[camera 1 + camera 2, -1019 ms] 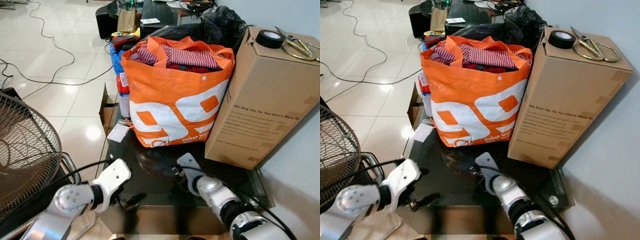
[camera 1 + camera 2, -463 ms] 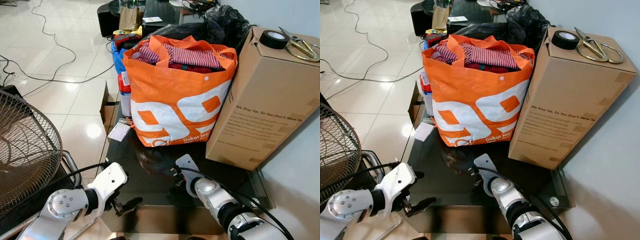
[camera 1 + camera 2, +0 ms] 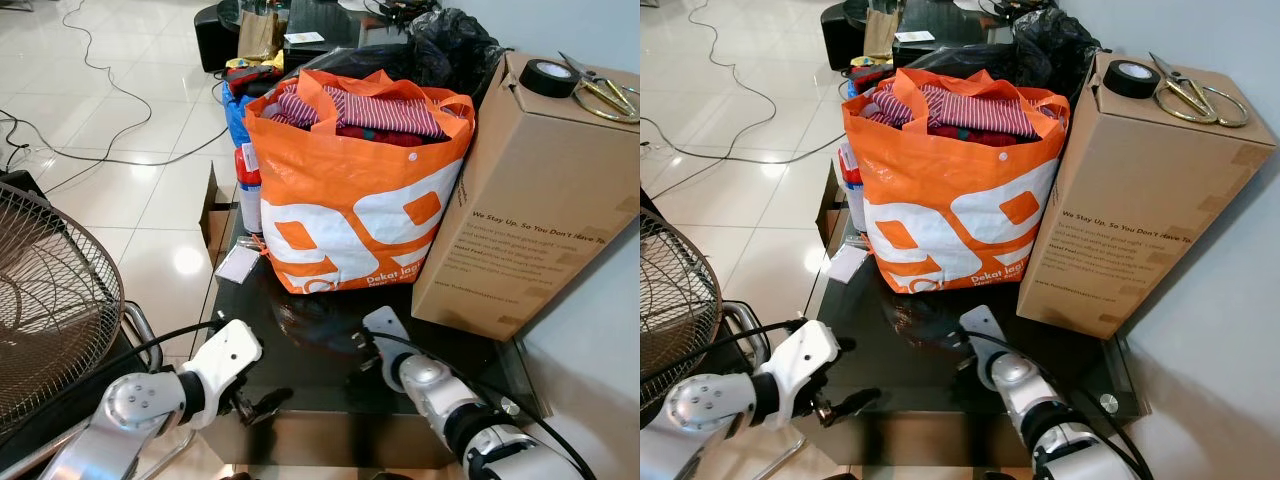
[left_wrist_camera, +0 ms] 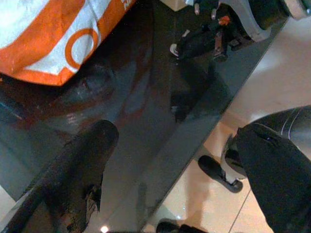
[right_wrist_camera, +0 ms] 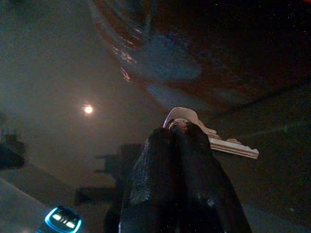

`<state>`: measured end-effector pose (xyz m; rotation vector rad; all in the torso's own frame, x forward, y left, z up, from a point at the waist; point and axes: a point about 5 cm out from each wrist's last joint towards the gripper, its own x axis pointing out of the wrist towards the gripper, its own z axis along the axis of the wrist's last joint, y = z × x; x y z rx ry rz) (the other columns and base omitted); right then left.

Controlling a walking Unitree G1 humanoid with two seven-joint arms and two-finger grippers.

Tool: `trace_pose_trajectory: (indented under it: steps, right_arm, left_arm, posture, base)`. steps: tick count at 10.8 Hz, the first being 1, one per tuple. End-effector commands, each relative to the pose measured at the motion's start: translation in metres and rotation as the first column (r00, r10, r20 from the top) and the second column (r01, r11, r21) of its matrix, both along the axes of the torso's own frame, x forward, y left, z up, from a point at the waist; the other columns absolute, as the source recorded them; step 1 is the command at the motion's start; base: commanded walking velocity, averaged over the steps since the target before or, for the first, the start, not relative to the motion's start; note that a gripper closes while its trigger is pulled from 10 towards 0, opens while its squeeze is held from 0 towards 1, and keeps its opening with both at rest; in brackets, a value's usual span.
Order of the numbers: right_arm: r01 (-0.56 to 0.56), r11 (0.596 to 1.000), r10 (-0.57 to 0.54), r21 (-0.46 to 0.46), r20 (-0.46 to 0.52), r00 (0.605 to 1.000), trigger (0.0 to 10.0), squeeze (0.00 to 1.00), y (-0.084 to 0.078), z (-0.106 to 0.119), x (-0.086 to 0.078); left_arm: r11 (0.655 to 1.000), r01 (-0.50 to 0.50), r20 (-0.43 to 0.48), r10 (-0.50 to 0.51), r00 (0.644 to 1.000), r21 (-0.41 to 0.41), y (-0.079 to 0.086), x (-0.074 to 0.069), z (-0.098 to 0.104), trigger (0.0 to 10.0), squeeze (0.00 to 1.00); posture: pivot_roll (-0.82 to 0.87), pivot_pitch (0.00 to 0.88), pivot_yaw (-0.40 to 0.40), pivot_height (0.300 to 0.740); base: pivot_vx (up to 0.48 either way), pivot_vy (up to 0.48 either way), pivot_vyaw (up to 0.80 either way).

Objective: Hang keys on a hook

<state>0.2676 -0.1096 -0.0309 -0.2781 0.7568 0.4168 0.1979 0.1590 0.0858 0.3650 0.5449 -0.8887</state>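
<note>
Key, silver, is held in the air above the dark glass tabletop near its front edge, its head pinched under the tips of the right gripper, whose two black fingers are pressed together on it. The left gripper hovers at the front left corner, fingers spread apart, holding nothing. Behind them an orange bag stuffed with clothes stands mid-table, touching a tall cardboard box along the right edge. A fan stands left of the table.
</note>
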Motion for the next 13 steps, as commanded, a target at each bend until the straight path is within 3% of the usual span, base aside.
trace_pose_trajectory:
  steps: [1, 4, 5, 6, 7, 8, 9, 10, 11, 13]
  right_arm:
    - [0.034, 0.999, -0.034, 0.002, 0.004, 0.999, 0.0, 0.00, -0.007, -0.001, -0.001]
    - [-0.042, 0.996, 0.033, 0.079, 0.116, 0.993, 0.0, 0.00, -0.016, 0.030, 0.022]
    - [-0.145, 0.983, 0.131, 0.113, 0.126, 0.983, 0.0, 0.00, -0.022, 0.048, 0.022]
    - [-0.257, 0.955, 0.244, 0.151, 0.100, 0.965, 0.3, 0.00, -0.031, 0.064, 0.009]
    - [-0.268, 0.955, 0.251, 0.124, 0.135, 0.958, 0.9, 0.00, -0.040, 0.076, 0.007]
    - [-0.250, 0.964, 0.234, 0.088, 0.155, 0.960, 4.4, 0.00, -0.043, 0.081, 0.009]
    - [-0.205, 0.978, 0.195, 0.043, 0.166, 0.967, 10.0, 0.00, -0.043, 0.082, 0.010]
    - [-0.137, 0.988, 0.123, 0.072, 0.171, 0.978, 10.0, 0.72, -0.037, 0.081, 0.012]
    - [-0.130, 0.989, 0.116, 0.069, 0.171, 0.978, 10.0, 1.00, -0.025, 0.075, 0.016]
    - [-0.102, 0.994, 0.097, 0.026, 0.154, 0.983, 10.0, 1.00, -0.006, 0.057, 0.020]
  left_arm:
    - [1.000, 0.010, 0.005, -0.010, 1.000, 0.003, -0.002, 0.003, -0.002, 10.0, 0.00]
    - [1.000, -0.010, 0.046, 0.010, 0.999, -0.011, -0.006, 0.014, -0.001, 10.0, 0.00]
    - [1.000, -0.019, 0.059, 0.020, 0.998, -0.011, -0.005, 0.016, -0.001, 10.0, 0.00]
    - [1.000, -0.023, 0.069, 0.024, 0.997, -0.013, -0.005, 0.019, -0.001, 10.0, 0.00]
    - [0.999, -0.027, 0.082, 0.028, 0.996, -0.019, -0.006, 0.024, 0.000, 10.0, 0.00]
    - [0.999, -0.023, 0.086, 0.025, 0.996, -0.025, -0.007, 0.027, -0.001, 10.0, 0.00]
    - [1.000, -0.009, 0.100, 0.012, 0.995, -0.027, -0.013, 0.032, -0.002, 10.0, 0.00]
    - [0.999, -0.024, 0.124, 0.028, 0.992, -0.032, -0.015, 0.038, 0.000, 10.0, 0.00]
    - [0.999, -0.035, 0.131, 0.039, 0.991, -0.034, -0.015, 0.041, 0.000, 10.0, 0.00]
    - [1.000, -0.007, 0.125, 0.010, 0.992, -0.025, -0.013, 0.034, 0.000, 10.0, 0.00]
  posture:
    - [-0.07, 0.000, -0.030, 0.740]
    - [-0.07, 0.000, -0.049, 0.740]
    - [-0.07, 0.000, -0.052, 0.740]
    - [-0.07, 0.000, -0.053, 0.740]
    - [-0.08, 0.000, -0.045, 0.740]
    - [-0.10, 0.000, -0.034, 0.740]
    - [-0.09, 0.000, -0.045, 0.740]
    - [-0.07, 0.000, -0.055, 0.740]
    - [-0.07, 0.000, -0.046, 0.740]
    - [-0.08, 0.000, -0.029, 0.740]
  base:
    - [0.000, 0.000, 0.00]
    - [0.000, 0.000, 0.00]
    - [0.000, 0.000, 0.00]
    - [0.000, 0.000, 0.00]
    - [0.000, 0.000, 0.00]
    - [0.000, 0.000, 0.00]
    - [0.000, 0.000, 0.00]
    - [0.000, 0.000, 0.00]
    - [0.000, 0.000, 0.00]
    - [0.000, 0.000, 0.00]
